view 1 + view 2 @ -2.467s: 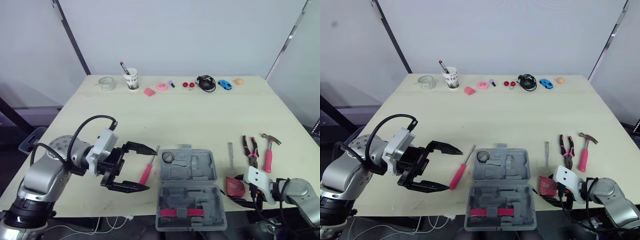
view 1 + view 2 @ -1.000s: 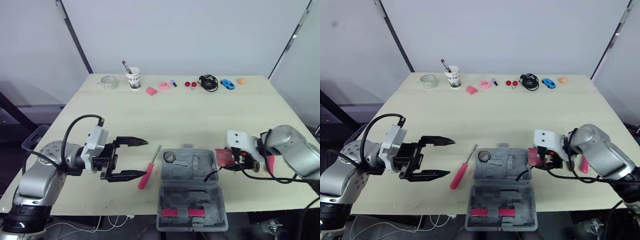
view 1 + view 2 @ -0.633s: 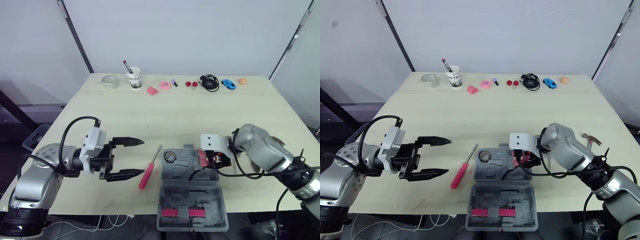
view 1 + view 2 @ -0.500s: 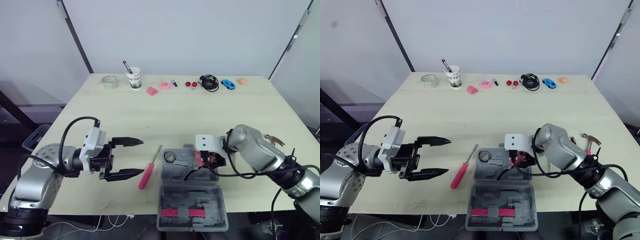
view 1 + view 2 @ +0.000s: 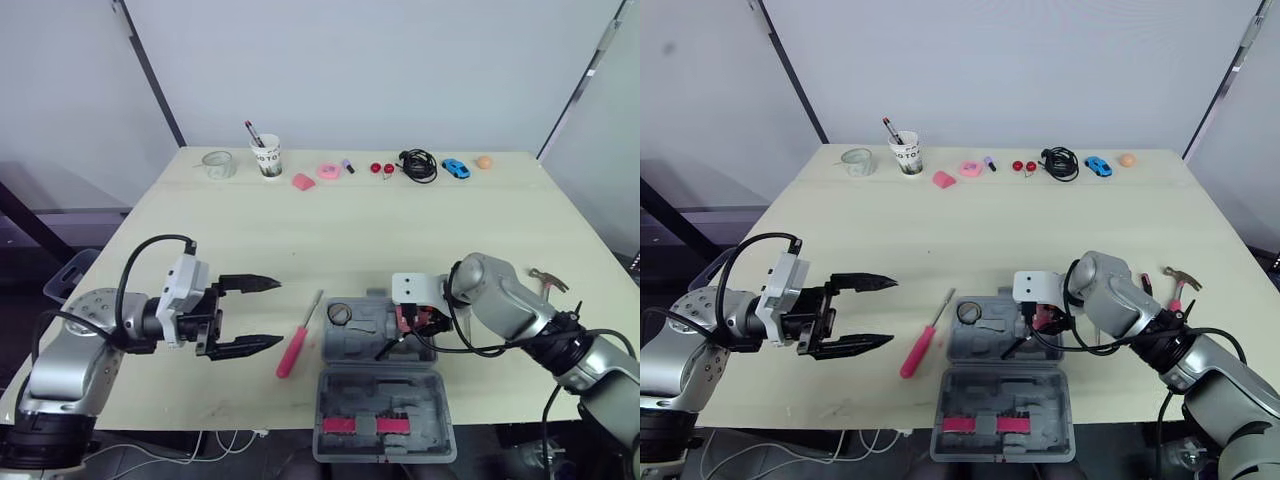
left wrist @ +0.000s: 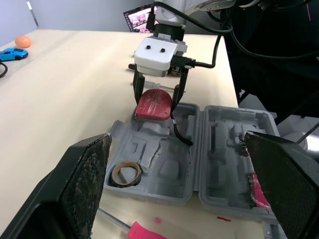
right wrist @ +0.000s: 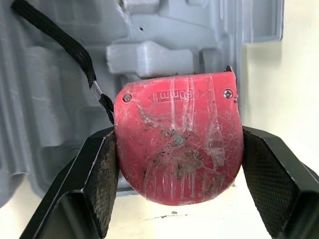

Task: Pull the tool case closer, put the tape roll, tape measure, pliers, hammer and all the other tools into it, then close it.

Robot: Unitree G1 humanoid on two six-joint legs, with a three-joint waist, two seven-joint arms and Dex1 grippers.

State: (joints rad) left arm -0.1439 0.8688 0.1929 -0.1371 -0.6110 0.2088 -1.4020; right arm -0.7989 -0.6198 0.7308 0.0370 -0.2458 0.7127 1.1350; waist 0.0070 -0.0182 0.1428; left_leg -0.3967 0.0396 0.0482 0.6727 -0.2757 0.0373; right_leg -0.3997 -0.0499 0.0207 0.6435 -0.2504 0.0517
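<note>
**Tape measure carried to the case, not yet released**

The right gripper [image 5: 413,322] has swung in from the lower right edge of the table [image 5: 330,230] to the centre-right of the frame. It now hangs over the upper right corner of the open tool case [image 5: 385,392]. Its two fingers are pinched on the narrow edges of the red tape measure [image 7: 177,159]. The black strap [image 7: 60,45] trails across the grey moulded tray. From the left wrist view the measure sits right at the tray's far rim; whether it touches the plastic cannot be told.

The left gripper [image 5: 278,312], at lower left, has eased back a little from the case and is spread wide, holding nothing.

The tape roll [image 5: 338,315] already lies in the tray's upper left pocket. The pink-handled screwdriver [image 5: 296,345] lies on the table just left of the case, and the hammer [image 5: 1177,281] is at the right edge.

The carry looks done, so lowering and letting go is likely next. Most of the tools are not yet packed.
</note>
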